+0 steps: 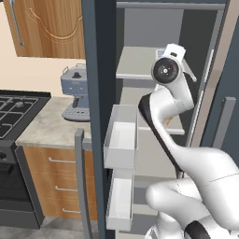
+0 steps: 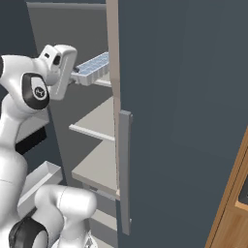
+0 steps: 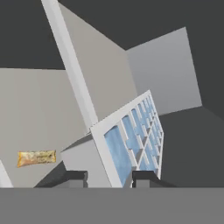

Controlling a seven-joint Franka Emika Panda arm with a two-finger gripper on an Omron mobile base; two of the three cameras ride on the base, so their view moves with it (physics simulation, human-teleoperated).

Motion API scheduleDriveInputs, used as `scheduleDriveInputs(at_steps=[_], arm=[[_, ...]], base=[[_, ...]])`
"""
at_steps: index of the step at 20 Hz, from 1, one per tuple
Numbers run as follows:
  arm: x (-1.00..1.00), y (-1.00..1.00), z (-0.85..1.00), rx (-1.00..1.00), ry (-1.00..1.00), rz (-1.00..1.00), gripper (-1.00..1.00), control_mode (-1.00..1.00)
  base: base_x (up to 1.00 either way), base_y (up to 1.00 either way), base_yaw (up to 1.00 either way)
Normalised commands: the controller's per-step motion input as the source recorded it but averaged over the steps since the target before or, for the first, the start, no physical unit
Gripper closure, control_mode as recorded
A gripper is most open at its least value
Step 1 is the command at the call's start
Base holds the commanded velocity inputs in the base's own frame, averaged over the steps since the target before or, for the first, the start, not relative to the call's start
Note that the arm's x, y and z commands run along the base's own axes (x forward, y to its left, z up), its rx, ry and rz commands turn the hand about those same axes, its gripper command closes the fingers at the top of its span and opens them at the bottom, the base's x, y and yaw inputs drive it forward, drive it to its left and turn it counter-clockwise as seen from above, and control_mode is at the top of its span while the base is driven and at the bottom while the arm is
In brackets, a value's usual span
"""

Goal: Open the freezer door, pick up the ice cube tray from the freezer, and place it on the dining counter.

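- The white arm rises from its base in a bend, elbow drawn back, forearm climbing toward the upper shelves of the freezer (image 2: 72, 29).
- The round wrist joint faces the left base camera; the hand above it points forward into the compartment.
- The gripper (image 3: 108, 178) has its two dark fingertips (image 3: 75, 178) drawn close, closed on the near edge of the ice cube tray (image 3: 133, 142).
- The tray is tilted in the grip, seen in the hand view.
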Motion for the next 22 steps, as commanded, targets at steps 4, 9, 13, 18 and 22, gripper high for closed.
scheduleDriveInputs(at_steps=[4, 9, 13, 18, 22], arm=[[-0.67, 0.17, 0.0, -0.05, 0.09, 0.0, 1.0, -1.0], [-0.69, 0.18, 0.0, -0.03, 0.06, 0.01, 1.0, -1.0], [-0.84, 0.17, 0.0, -0.03, 0.0, 0.01, 1.0, -1.0], [-0.85, 0.17, 0.04, -0.03, 0.0, 0.0, 1.0, -1.0], [-0.81, 0.12, 0.05, 0.0, 0.0, 0.0, 1.0, -1.0]], base=[[0.0, 0.0, 0.0], [0.0, 0.0, 0.0], [0.0, 0.0, 0.0], [0.0, 0.0, 0.0], [0.0, 0.0, 0.0]])
